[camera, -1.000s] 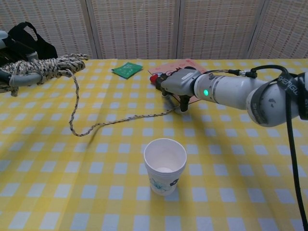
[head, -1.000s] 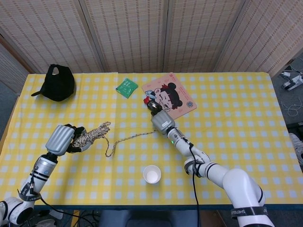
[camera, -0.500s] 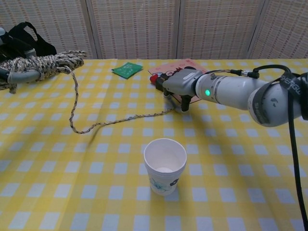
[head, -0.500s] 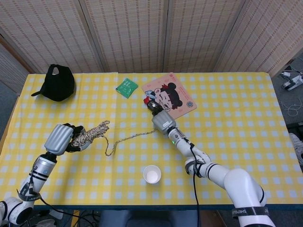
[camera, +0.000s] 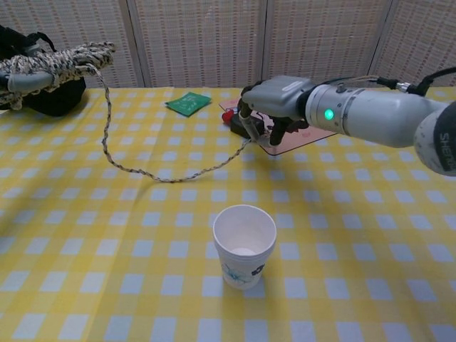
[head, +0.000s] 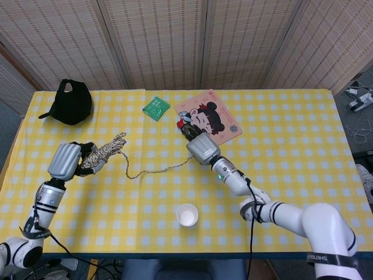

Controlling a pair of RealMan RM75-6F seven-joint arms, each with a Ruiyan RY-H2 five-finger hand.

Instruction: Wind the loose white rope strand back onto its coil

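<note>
My left hand (head: 66,160) grips the white speckled rope coil (head: 104,150) at the table's left, raised above the cloth; the coil (camera: 53,63) shows at the chest view's upper left. A loose strand (head: 152,170) hangs from the coil, sags to the table and rises to my right hand (head: 201,149). In the chest view the strand (camera: 160,173) ends at my right hand (camera: 274,103), whose fingers pinch its end above the table.
A white paper cup (camera: 244,244) stands near the front centre. A black cap (head: 71,101) lies at the far left, a green packet (head: 155,107) and a pink cartoon mat (head: 208,123) at the back. A small red-and-black object (camera: 233,117) sits beside the mat.
Both hands have risen. The left lifted the coil up and back; the right raised the strand's end off the table, so the strand now hangs in a shallower loop.
</note>
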